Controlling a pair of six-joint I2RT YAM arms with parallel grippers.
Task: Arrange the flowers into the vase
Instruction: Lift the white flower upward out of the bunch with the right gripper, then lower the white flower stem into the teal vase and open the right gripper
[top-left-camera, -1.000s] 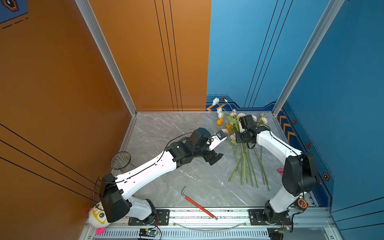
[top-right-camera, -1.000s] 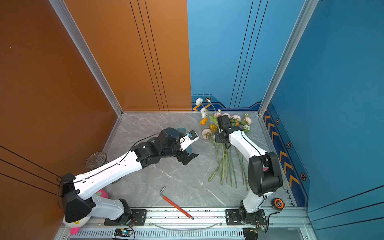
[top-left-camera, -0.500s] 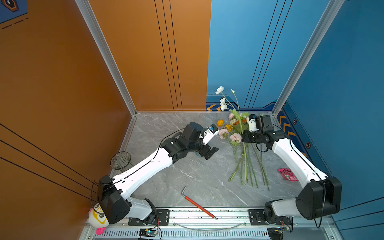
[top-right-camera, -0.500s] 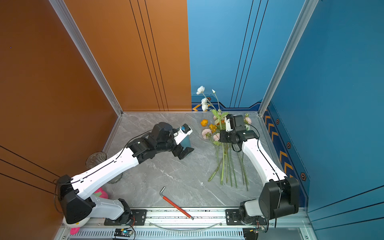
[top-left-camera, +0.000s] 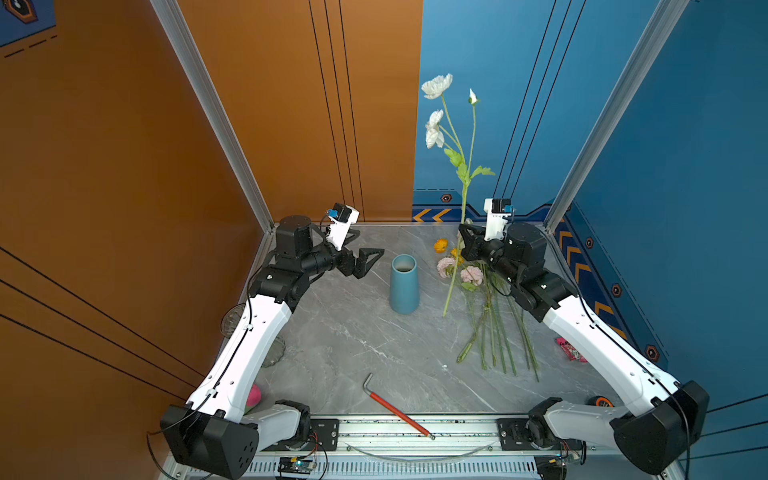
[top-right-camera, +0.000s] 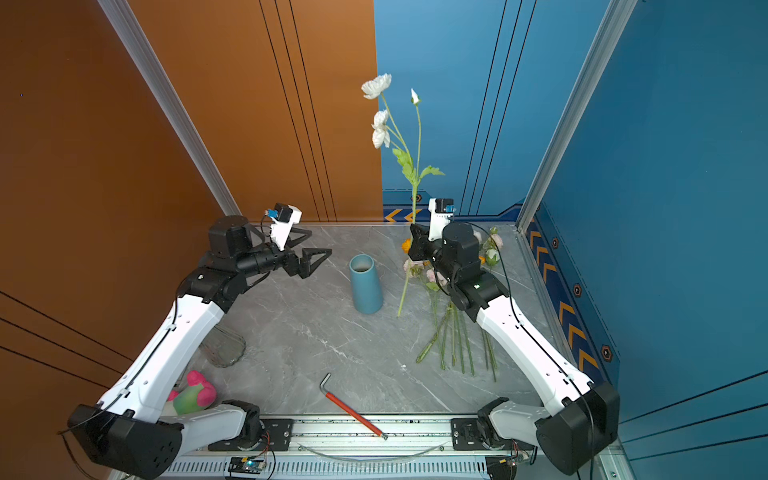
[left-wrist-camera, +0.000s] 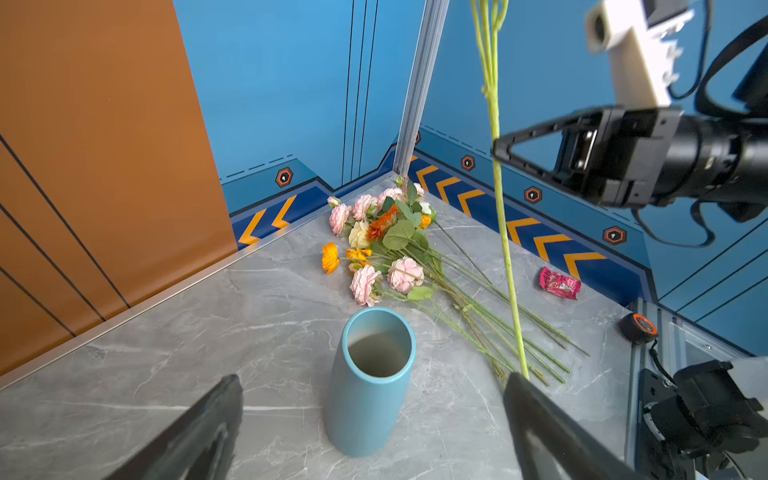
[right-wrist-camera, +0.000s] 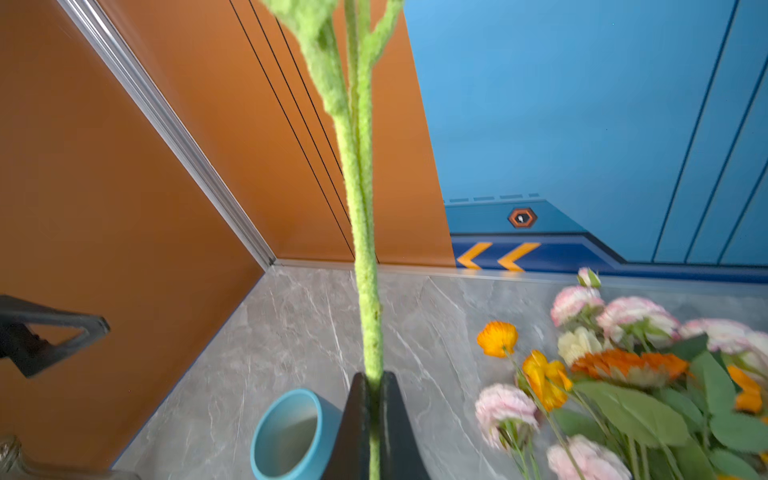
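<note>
A single white-bloomed stem is now held upright by the right gripper. Its jaws are clenched on the middle of the stem, as is shown close up in the right wrist view. In the top views from a second ago that gripper is seen low among the bunch of flowers. Now it is raised above the bunch, and the white blooms are carried high against the blue wall. The rest of the bunch is left lying on the tabletop. The lower end of the held stem hangs just beside the vase, on the side toward the bunch. Whether it is touching the tabletop cannot be told.

The left gripper, which a second ago is stretched over the middle and hides the vase, is now drawn back toward the orange wall. Its jaws are released and spread wide, with nothing between them. The vase is thereby uncovered, and it is seen upright and empty.

The first pick is judged done, and nothing is yet arranged. The foot of the stem must be raised above the rim and brought over the mouth. Since the stem is long and gripped mid-length, some swing is to be expected, and the vase could be knocked.
</note>
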